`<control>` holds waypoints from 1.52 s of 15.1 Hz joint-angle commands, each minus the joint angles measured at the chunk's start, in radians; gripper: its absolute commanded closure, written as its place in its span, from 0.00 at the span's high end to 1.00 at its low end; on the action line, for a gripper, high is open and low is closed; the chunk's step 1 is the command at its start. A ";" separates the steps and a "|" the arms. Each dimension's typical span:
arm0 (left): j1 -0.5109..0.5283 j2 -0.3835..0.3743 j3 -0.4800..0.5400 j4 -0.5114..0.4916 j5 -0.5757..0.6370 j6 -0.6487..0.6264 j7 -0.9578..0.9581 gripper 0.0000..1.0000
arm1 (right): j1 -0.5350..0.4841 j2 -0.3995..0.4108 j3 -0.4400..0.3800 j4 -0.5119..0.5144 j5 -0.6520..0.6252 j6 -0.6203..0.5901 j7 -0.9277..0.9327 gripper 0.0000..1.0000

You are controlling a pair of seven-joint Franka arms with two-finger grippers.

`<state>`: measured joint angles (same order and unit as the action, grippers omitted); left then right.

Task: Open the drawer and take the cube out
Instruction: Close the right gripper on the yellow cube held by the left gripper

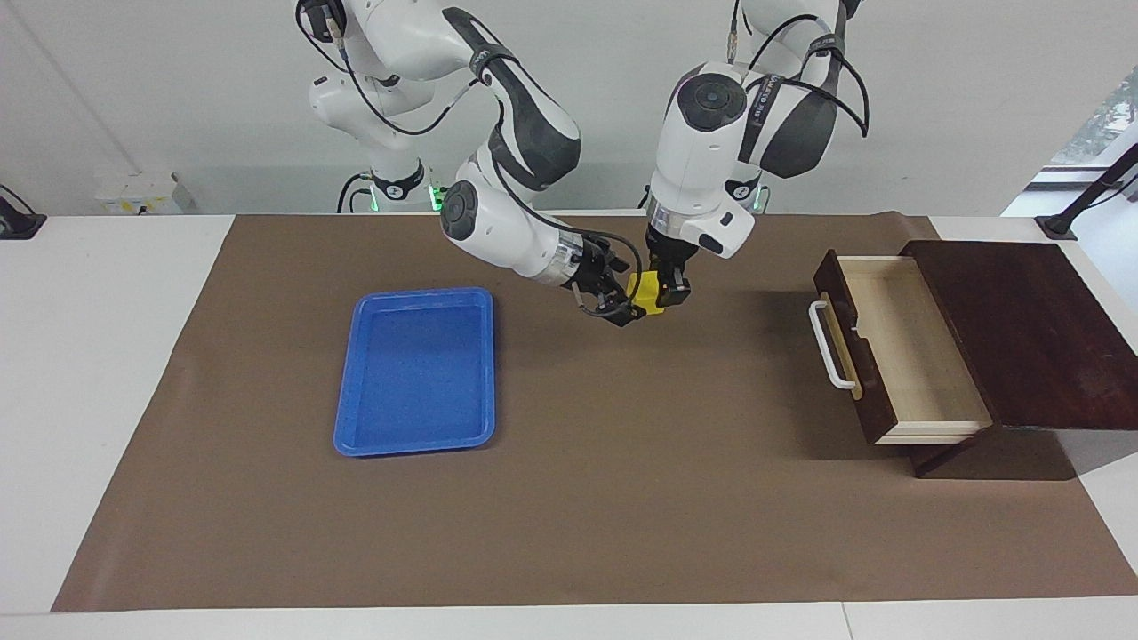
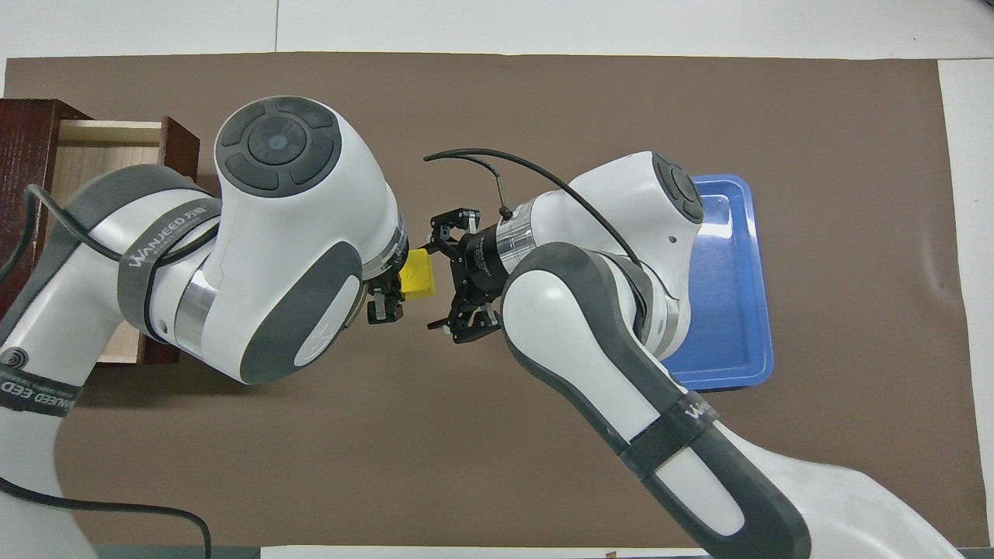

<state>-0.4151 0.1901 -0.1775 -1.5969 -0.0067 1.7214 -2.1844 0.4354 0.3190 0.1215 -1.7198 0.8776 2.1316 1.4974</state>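
— Facing view, starting at the blue tray [image 1: 418, 373]: what's toward 3 o'clock?
— The right hand [image 1: 625, 309], fingers spread wide. Then the cube [image 1: 645, 290], up over the counter [image 1: 622, 498], apparently pinched by the left hand [image 1: 665, 295]. Last, the drawer [image 1: 889, 347], open.
— Advice?
— Right closes squarely before left releases.
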 commanded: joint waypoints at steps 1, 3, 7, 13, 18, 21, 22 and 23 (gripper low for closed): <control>-0.011 -0.003 0.021 -0.009 -0.006 0.043 -0.008 0.00 | 0.014 -0.063 0.006 -0.063 -0.006 -0.016 0.015 1.00; -0.011 -0.003 0.021 -0.008 -0.006 0.044 -0.006 0.00 | -0.004 -0.060 0.004 -0.063 0.032 0.017 0.021 1.00; -0.011 -0.003 0.021 -0.005 -0.006 0.046 -0.006 0.00 | -0.009 -0.058 0.004 -0.063 0.078 0.050 0.021 1.00; -0.011 -0.003 0.021 -0.006 -0.006 0.043 -0.008 0.00 | 0.012 -0.060 0.004 -0.076 0.080 0.096 0.018 1.00; -0.011 -0.003 0.021 -0.006 -0.006 0.044 -0.008 0.00 | 0.017 -0.060 0.004 -0.078 0.083 0.103 0.020 0.95; -0.011 -0.003 0.021 -0.006 -0.006 0.044 -0.006 0.00 | 0.017 -0.058 0.006 -0.076 0.081 0.100 0.024 0.00; -0.011 -0.003 0.021 -0.006 -0.006 0.044 -0.006 0.00 | 0.017 -0.058 0.004 -0.073 0.081 0.096 0.032 0.00; -0.011 -0.003 0.021 -0.006 -0.006 0.044 -0.006 0.00 | 0.017 -0.058 0.004 -0.072 0.080 0.093 0.027 0.00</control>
<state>-0.4155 0.1920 -0.1757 -1.6009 -0.0094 1.7347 -2.1843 0.4455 0.2918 0.1187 -1.7578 0.9327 2.2435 1.5064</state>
